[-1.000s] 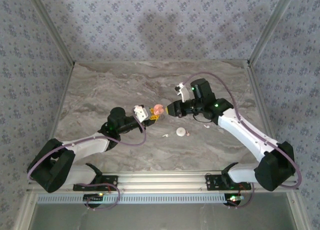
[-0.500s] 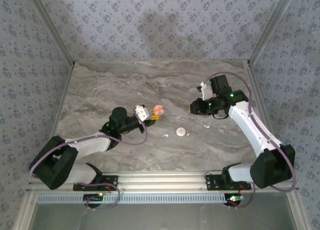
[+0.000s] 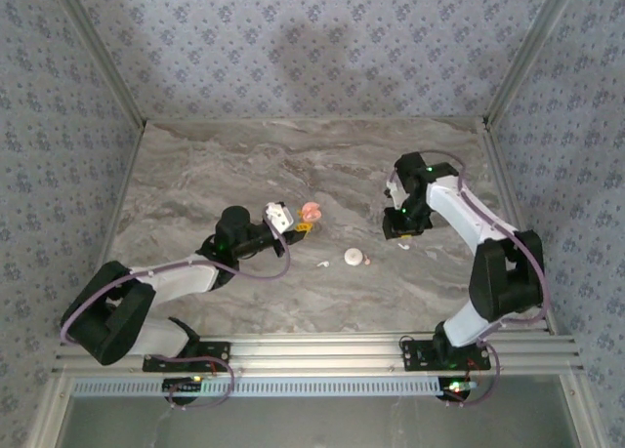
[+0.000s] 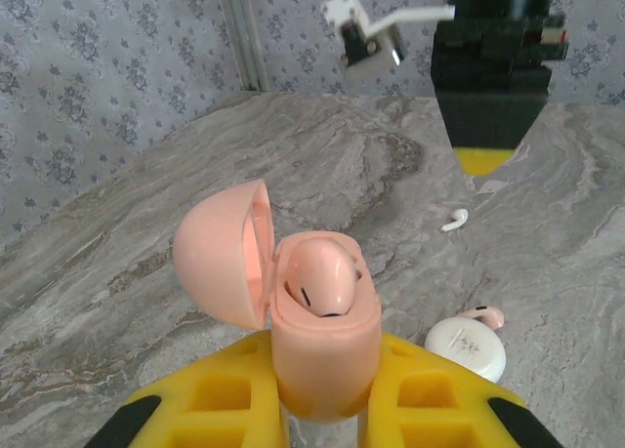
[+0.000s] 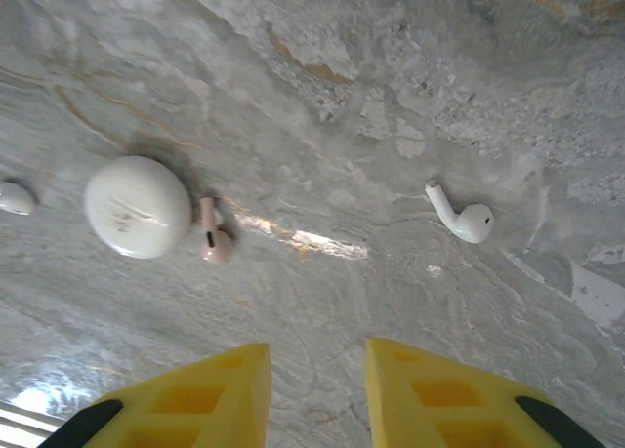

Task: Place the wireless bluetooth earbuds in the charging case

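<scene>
Movement since the earlier frame: the right arm is swinging away from the case to the right side of the marble table (image 3: 195, 175) and folding down over it, jaws widening as it goes, while the left arm is keeping its place
Left gripper: the left gripper (image 4: 322, 385) is clamping the pink charging case (image 4: 322, 350) by its base, holding it upright with the lid (image 4: 223, 258) hinged open to one side
Right gripper: the right gripper (image 5: 317, 355) is hanging over bare marble, jaws standing apart and gripping nothing
Done: one pink earbud (image 4: 320, 277) is sitting inside the case
Left to do: a white earbud (image 5: 462, 214) is lying loose near the right fingers, a second pink earbud (image 5: 212, 235) is lying against a round white disc (image 5: 137, 206), and another small white piece (image 5: 12, 198) is lying just beyond the disc
Progress, as judged: the task is looking partly done at best, and the right gripper appears to be lining up for a pick
Views compared: the left wrist view is revealing the seated bud inside the case, which the top view is rendering as a pink blob; the right wrist view is giving the empty gap between the jaws and how the loose buds' stems are lying; the top view is giving the layout — case and white earbud well apart, with the disc between them, nearer the bases
</scene>
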`<state>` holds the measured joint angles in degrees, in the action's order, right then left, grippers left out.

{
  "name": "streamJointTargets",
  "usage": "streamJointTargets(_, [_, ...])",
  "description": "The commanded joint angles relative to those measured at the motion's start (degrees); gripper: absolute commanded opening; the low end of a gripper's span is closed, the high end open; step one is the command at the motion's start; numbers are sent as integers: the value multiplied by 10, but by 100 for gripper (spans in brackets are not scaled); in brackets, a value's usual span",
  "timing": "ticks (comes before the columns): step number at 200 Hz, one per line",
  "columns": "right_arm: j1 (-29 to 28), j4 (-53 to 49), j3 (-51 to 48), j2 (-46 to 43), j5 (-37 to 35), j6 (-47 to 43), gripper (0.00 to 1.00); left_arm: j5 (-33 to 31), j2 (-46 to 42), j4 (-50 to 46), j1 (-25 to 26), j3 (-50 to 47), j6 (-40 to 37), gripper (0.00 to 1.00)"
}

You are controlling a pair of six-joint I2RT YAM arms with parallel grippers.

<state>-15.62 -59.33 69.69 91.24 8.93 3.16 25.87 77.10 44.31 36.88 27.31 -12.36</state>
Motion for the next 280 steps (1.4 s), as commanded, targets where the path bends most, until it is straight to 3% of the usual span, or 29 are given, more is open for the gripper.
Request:
streamJointTargets(1, [2, -26, 11, 24, -30, -22, 34, -4, 1, 2, 5, 19, 2, 11])
streamJointTargets(130, [-3, -76, 44, 109, -98, -52, 46, -10, 2, -6, 5, 21, -1, 11])
streamJointTargets(280, [47, 9, 61, 178, -105, 3, 47, -14, -3, -11, 5, 18, -6, 11])
